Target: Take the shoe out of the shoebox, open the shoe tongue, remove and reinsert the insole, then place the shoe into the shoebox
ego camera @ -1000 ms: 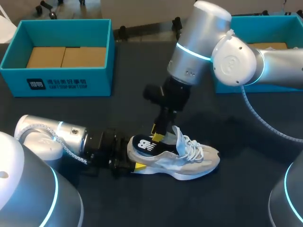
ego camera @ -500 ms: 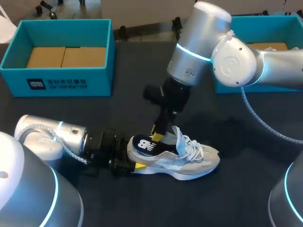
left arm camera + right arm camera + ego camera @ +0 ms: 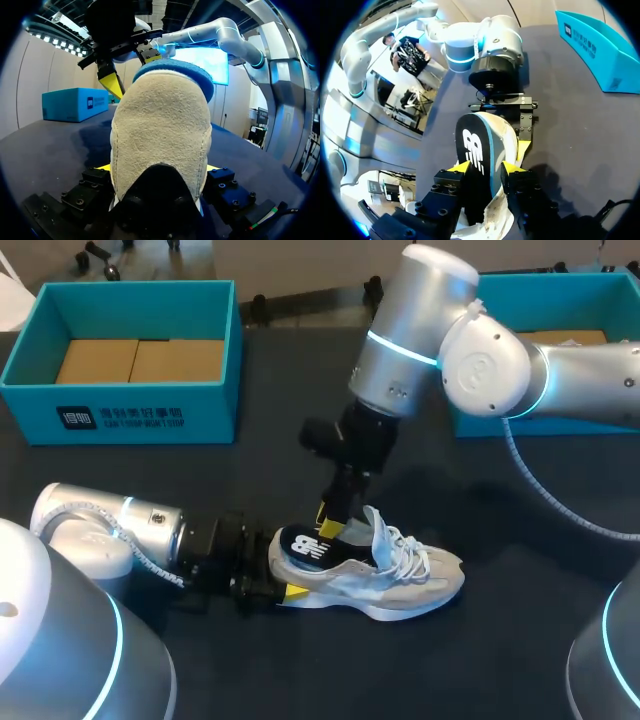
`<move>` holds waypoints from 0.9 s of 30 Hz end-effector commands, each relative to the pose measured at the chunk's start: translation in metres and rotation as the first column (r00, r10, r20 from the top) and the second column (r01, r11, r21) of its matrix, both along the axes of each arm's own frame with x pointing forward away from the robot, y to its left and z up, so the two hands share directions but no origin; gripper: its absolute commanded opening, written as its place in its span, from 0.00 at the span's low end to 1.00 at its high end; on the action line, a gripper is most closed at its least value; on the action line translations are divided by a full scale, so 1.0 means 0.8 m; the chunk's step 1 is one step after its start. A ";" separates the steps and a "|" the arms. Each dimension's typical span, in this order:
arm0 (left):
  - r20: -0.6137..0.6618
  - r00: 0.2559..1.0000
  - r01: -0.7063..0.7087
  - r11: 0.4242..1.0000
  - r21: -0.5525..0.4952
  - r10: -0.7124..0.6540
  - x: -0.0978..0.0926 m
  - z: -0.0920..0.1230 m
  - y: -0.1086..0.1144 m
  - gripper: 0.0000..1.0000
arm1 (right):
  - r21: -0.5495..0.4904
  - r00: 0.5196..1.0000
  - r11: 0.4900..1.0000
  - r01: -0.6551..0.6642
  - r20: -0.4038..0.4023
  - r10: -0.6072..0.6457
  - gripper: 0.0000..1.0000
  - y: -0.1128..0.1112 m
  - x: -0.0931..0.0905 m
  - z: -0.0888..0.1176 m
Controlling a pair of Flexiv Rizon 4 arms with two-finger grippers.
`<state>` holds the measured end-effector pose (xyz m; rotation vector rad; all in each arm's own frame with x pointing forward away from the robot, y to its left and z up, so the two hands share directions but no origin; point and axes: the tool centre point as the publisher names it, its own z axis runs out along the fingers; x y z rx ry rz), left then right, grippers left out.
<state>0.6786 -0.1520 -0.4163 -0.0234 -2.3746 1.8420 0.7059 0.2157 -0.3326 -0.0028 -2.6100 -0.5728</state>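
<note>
Sneaker of beige suede and grey mesh with white laces (image 3: 405, 580) lies on its sole on the dark tabletop (image 3: 500, 670), toe towards my right and heel towards my left, out of both boxes. The left gripper (image 3: 272, 590) comes in low along the table, and its yellow-tipped fingers are clamped on the sneaker's heel from both sides. The left wrist view shows the suede heel filling the gap between them. The right gripper (image 3: 487, 170) reaches down from above over the heel opening, its jaws pinched on the dark flat insole with a white logo and blue edge (image 3: 303, 548). The insole stands tilted, its heel end raised out of the sneaker and its front end still inside, behind the upturned tongue. A teal open-topped box with brown card inside (image 3: 130, 405) sits at the far left of the table, and a second teal open-topped box (image 3: 560, 285) at the far right, both well apart from the sneaker.
</note>
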 end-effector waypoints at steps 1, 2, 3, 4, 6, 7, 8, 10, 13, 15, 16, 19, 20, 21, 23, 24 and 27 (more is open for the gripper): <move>-0.001 1.000 0.000 1.000 0.002 0.000 0.003 -0.002 0.001 0.00 | 0.004 1.000 1.000 -0.020 -0.017 0.020 0.38 0.008 0.005 -0.007; -0.001 1.000 0.000 1.000 0.002 0.000 0.003 -0.002 0.001 0.00 | 0.006 0.999 1.000 -0.027 -0.021 0.027 0.38 0.010 0.005 -0.008; -0.001 1.000 0.000 1.000 0.002 0.000 0.003 -0.002 0.001 0.00 | 0.010 0.999 0.999 -0.036 -0.027 0.037 0.38 0.011 0.004 -0.009; -0.001 1.000 0.000 1.000 0.002 0.000 0.003 -0.002 0.001 0.00 | 0.011 0.999 0.999 -0.040 -0.033 0.041 0.38 0.012 0.002 -0.010; -0.001 1.000 0.000 1.000 0.002 0.000 0.003 -0.002 0.001 0.00 | 0.009 0.998 0.999 -0.042 -0.049 0.043 0.37 0.011 0.000 -0.013; -0.001 1.000 0.000 1.000 0.002 0.000 0.003 -0.002 0.001 0.00 | 0.013 0.998 0.999 -0.042 -0.055 0.043 0.37 0.010 -0.002 -0.014; -0.001 1.000 0.000 1.000 0.002 0.000 0.003 -0.002 0.001 0.00 | 0.016 0.997 0.999 -0.042 -0.059 0.043 0.36 0.010 -0.003 -0.016; -0.001 1.000 0.000 1.000 0.002 0.000 0.003 -0.002 0.001 0.00 | 0.018 0.997 0.999 -0.040 -0.064 0.041 0.35 0.008 -0.005 -0.017; -0.001 1.000 0.000 1.000 0.002 0.000 0.003 -0.002 0.001 0.00 | 0.020 0.997 0.999 -0.038 -0.068 0.039 0.34 0.008 -0.007 -0.018; -0.001 1.000 0.000 1.000 0.002 0.000 0.003 -0.002 0.001 0.00 | 0.021 0.997 0.999 -0.034 -0.073 0.035 0.33 0.008 -0.009 -0.018; -0.001 1.000 0.000 1.000 0.002 0.000 0.003 -0.002 0.001 0.00 | 0.021 0.997 0.999 -0.033 -0.075 0.034 0.33 0.007 -0.010 -0.019; -0.001 1.000 0.000 1.000 0.002 0.000 0.003 -0.002 0.001 0.00 | 0.025 0.996 0.999 -0.029 -0.080 0.031 0.33 0.006 -0.012 -0.021; -0.001 1.000 0.000 1.000 0.002 0.000 0.003 -0.002 0.001 0.00 | 0.028 0.996 0.999 -0.030 -0.082 0.032 0.33 0.006 -0.014 -0.021; -0.001 1.000 0.000 1.000 0.002 0.000 0.003 -0.002 0.001 0.00 | 0.029 0.996 0.999 -0.033 -0.085 0.035 0.33 0.006 -0.014 -0.021; -0.001 1.000 0.000 1.000 0.002 0.000 0.003 -0.002 0.001 0.00 | 0.027 0.995 0.999 -0.038 -0.092 0.040 0.33 0.006 -0.015 -0.021; -0.001 1.000 0.000 1.000 0.002 0.000 0.003 -0.002 0.001 0.00 | 0.027 0.994 0.999 -0.043 -0.097 0.046 0.33 0.006 -0.016 -0.021; -0.001 1.000 0.000 1.000 0.002 0.000 0.003 -0.002 0.001 0.00 | 0.026 0.992 0.998 -0.058 -0.108 0.061 0.33 0.007 -0.016 -0.021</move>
